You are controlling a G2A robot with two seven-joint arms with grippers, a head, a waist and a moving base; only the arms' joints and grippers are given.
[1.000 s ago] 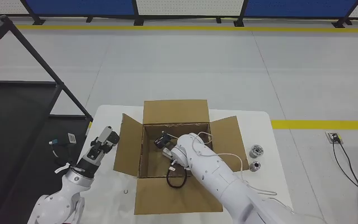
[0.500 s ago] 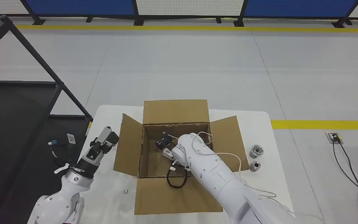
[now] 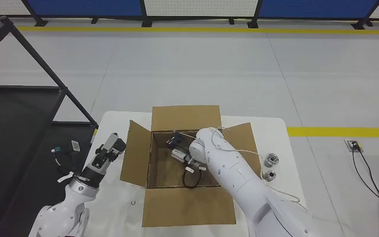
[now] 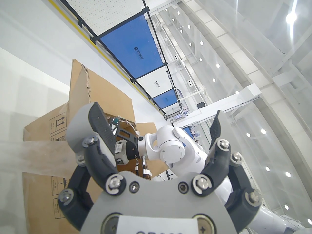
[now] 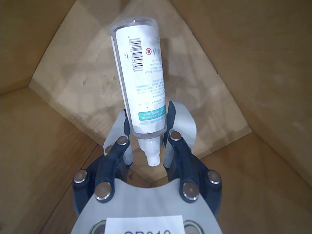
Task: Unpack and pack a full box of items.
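bottle (image 5: 140, 83): barcode (image 5: 136, 54), prohibition sign (image 5: 148, 51) | box (image 4: 102, 91): up-arrows mark (image 4: 60, 122)

Top camera looks down on the box (image 3: 185, 207), which both wrist cameras share

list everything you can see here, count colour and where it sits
table: 1, white, under the box
cardboard box: 1, brown, on the table, all four flaps folded open
bottle: 1, clear with a white label and white nozzle, inside the box, held at its nozzle end
small round things: 2, silvery grey, on the table beside the box's right flap; too small to identify
tiny dark bit: 1, on the table by the front flap's left corner; too small to identify
left gripper: 1, grey with black pads, open and holding nothing, beside the box's left flap
right gripper: 1, grey with black pads, down inside the box, shut on the bottle
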